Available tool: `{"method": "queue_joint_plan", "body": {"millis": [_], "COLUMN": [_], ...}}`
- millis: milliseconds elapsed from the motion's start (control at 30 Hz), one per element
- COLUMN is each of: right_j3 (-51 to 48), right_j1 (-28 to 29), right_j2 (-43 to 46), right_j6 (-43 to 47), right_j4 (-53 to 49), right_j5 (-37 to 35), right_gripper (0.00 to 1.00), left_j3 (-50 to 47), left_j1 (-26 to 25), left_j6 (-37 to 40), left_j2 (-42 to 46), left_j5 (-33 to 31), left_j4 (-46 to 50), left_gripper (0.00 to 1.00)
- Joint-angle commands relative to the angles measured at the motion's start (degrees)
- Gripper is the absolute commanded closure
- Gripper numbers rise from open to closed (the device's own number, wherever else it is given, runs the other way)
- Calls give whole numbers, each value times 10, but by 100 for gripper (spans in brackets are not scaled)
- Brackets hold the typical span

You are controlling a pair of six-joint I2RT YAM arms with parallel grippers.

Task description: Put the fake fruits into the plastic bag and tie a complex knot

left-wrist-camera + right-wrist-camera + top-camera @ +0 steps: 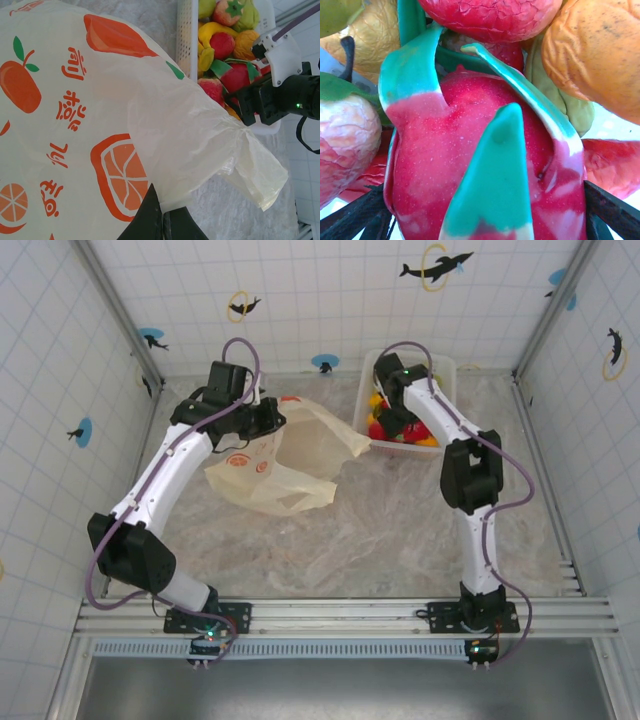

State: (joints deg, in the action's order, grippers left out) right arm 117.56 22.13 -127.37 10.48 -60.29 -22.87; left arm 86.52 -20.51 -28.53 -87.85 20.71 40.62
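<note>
**Bag pinched on the left, fruit still in the basket**

The left gripper (158,206) is clenched on a fold of the plastic bag (75,100), which lies left of the middle of the table. Its red-orange characters stand sideways; I cannot read them. In the white basket (186,35), right of the middle, the fake fruits (222,42) are piled. The right gripper (392,426) has its fingers (350,220) either side of a red fruit (470,165); whether they squeeze it, I cannot tell.

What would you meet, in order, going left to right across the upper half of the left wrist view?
plastic bag → white basket → fake fruits → right arm
</note>
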Motion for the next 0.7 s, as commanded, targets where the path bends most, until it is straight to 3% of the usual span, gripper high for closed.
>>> {"method": "queue_joint_plan", "body": {"millis": [0, 233, 300, 467, 667], "right_j3": [-15, -108, -137, -115, -70], "right_j1": [-6, -24, -26, -1, 7], "right_j2": [66, 169, 185, 142, 75], "right_j6": [-3, -27, -23, 12, 35], "right_j4": [14, 108, 132, 75, 51], "right_j5": [11, 96, 107, 41, 31], "right_gripper": [33, 33, 22, 3, 0], "left_j3": [18, 16, 18, 19, 19], "left_j1": [4, 3, 3, 3, 3], "left_j6": [5, 2, 4, 5, 7], "left_j2": [11, 11, 11, 12, 12], "left_j5": [-3, 3, 0, -1, -4], "left_j4": [12, 9, 10, 11, 17], "left_gripper": [100, 100, 100, 100, 100]}}
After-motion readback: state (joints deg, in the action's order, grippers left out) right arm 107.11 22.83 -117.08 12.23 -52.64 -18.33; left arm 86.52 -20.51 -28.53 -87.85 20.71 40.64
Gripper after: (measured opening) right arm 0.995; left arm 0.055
